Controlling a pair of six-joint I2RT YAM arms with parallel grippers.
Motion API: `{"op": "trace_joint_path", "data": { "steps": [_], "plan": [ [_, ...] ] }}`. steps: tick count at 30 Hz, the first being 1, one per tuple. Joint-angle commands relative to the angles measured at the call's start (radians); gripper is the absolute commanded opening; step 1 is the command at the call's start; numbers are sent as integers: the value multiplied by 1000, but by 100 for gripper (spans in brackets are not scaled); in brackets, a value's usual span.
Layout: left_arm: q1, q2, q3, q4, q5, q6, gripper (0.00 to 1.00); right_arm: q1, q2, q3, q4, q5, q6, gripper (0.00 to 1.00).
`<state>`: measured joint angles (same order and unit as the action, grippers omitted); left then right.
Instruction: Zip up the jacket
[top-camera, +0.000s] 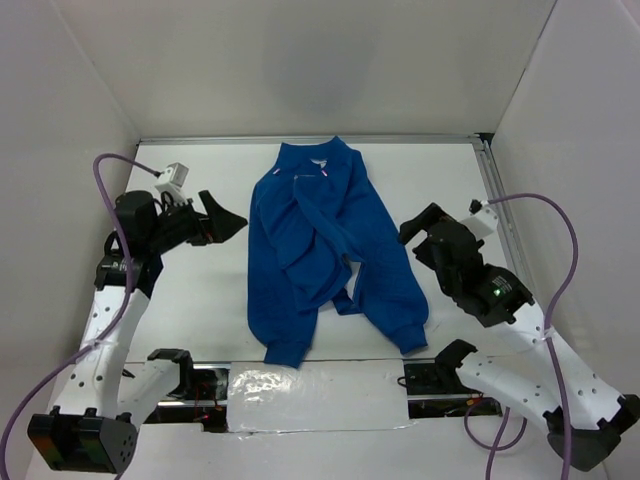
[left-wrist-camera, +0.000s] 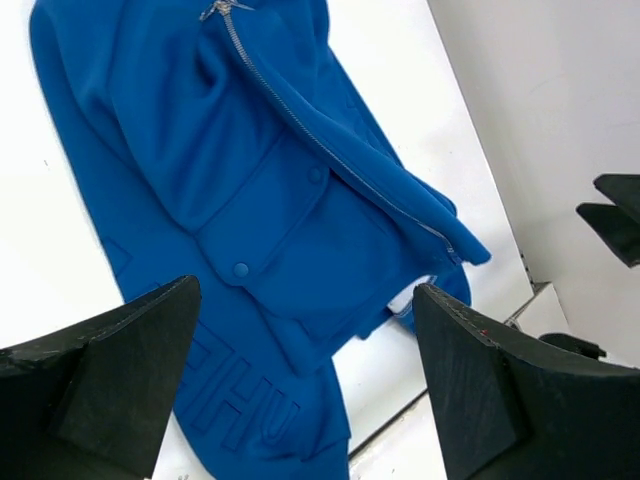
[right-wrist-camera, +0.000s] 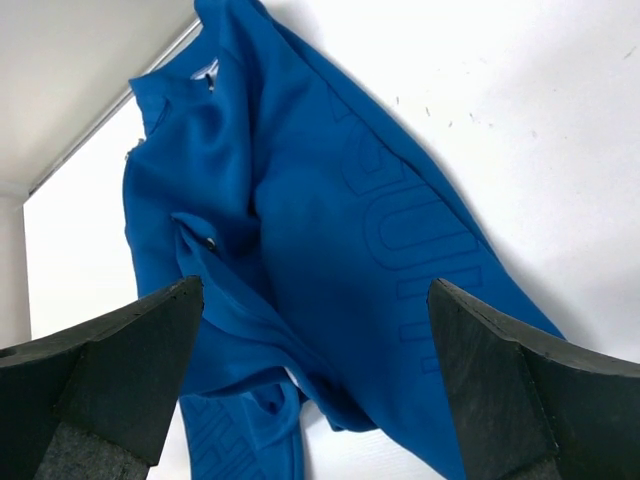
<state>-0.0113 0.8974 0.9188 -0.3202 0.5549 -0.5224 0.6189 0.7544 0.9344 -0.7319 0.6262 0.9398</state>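
Observation:
The royal-blue jacket (top-camera: 320, 240) lies flat on the white table, collar at the far side and sleeves stretched down toward the near edge. In the left wrist view the jacket (left-wrist-camera: 250, 200) shows a silver zipper line (left-wrist-camera: 330, 150) running diagonally, with the front flaps lying loosely apart near the hem. It also fills the right wrist view (right-wrist-camera: 330, 250). My left gripper (top-camera: 228, 215) hovers open and empty left of the jacket, its jaws wide apart (left-wrist-camera: 306, 290). My right gripper (top-camera: 412, 232) hovers open and empty at the jacket's right side (right-wrist-camera: 315, 285).
White walls enclose the table on three sides. A metal rail (top-camera: 500, 200) runs along the right edge. A strip of clear plastic taped down (top-camera: 315, 385) lies at the near edge between the arm bases. Purple cables loop from both arms.

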Motion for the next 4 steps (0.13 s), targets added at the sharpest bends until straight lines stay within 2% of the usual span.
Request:
{"op": "trace_joint_path", "data": {
  "steps": [1,4],
  "plan": [
    [-9,-18,12,44,27,24,99,-2,-10,35,48,-5,-30,100],
    [-9,-8,14,43,26,24,99,-2,-42,0,103,-29,-61,100]
  ]
}}
